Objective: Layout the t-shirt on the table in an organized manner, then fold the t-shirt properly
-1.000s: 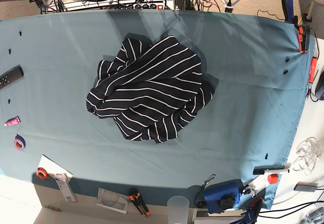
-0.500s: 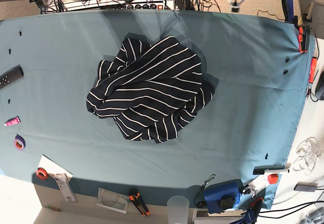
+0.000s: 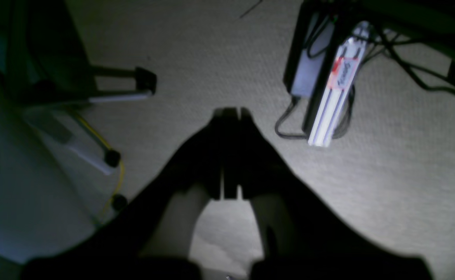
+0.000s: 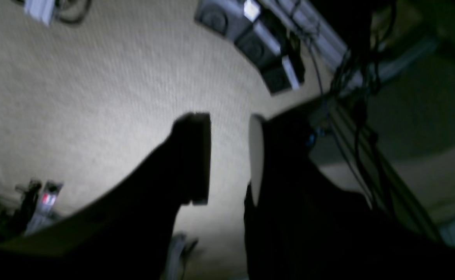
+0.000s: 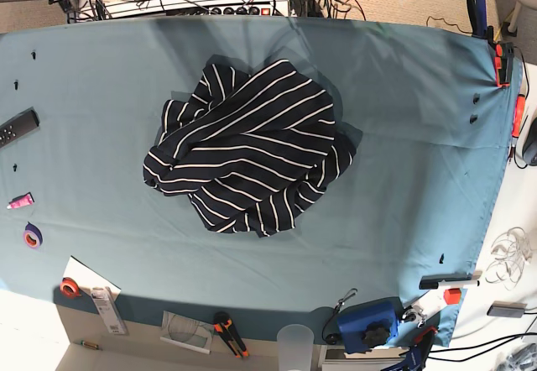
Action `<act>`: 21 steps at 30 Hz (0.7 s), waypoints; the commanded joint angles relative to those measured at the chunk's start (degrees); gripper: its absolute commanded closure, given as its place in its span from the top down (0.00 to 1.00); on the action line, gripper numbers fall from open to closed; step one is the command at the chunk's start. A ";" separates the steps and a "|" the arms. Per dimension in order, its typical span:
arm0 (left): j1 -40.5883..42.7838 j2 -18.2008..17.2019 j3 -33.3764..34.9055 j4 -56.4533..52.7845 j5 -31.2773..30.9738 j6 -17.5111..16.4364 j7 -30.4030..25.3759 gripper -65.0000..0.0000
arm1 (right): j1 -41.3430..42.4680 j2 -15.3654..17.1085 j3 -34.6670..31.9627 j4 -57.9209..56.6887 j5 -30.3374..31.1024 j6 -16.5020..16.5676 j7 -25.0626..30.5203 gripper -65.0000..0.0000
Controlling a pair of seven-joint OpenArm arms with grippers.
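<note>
The t-shirt, dark navy with thin white stripes, lies crumpled in a heap in the middle of the teal table. Neither gripper is near it. Both arms are back beyond the table's far edge, and only blurred bits show at the top of the base view. In the left wrist view my left gripper is shut with nothing in it, hanging over carpeted floor. In the right wrist view my right gripper is open and empty, also above the carpet. Neither wrist view shows the t-shirt.
On the table's left side lie a remote, a pink marker and tape rolls. Along the near edge are pliers, a plastic cup and a blue device. Cables and a power strip run behind the far edge.
The arm parts at the top edge of the base view have drawn further out of the picture. The t-shirt has not moved.
</note>
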 commanded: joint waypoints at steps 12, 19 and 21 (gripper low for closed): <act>20.85 -3.04 -0.09 36.13 -3.91 0.59 6.12 0.00 | -16.04 4.48 13.75 21.94 7.61 1.11 -2.91 0.27; 30.64 -3.06 -0.11 54.38 -3.91 0.63 12.68 0.00 | -24.35 4.48 26.36 35.63 15.72 9.64 -9.18 0.27; 33.38 -3.04 -0.22 59.54 -3.91 0.68 14.84 0.00 | -26.69 4.48 29.49 39.52 18.73 11.52 -10.54 0.27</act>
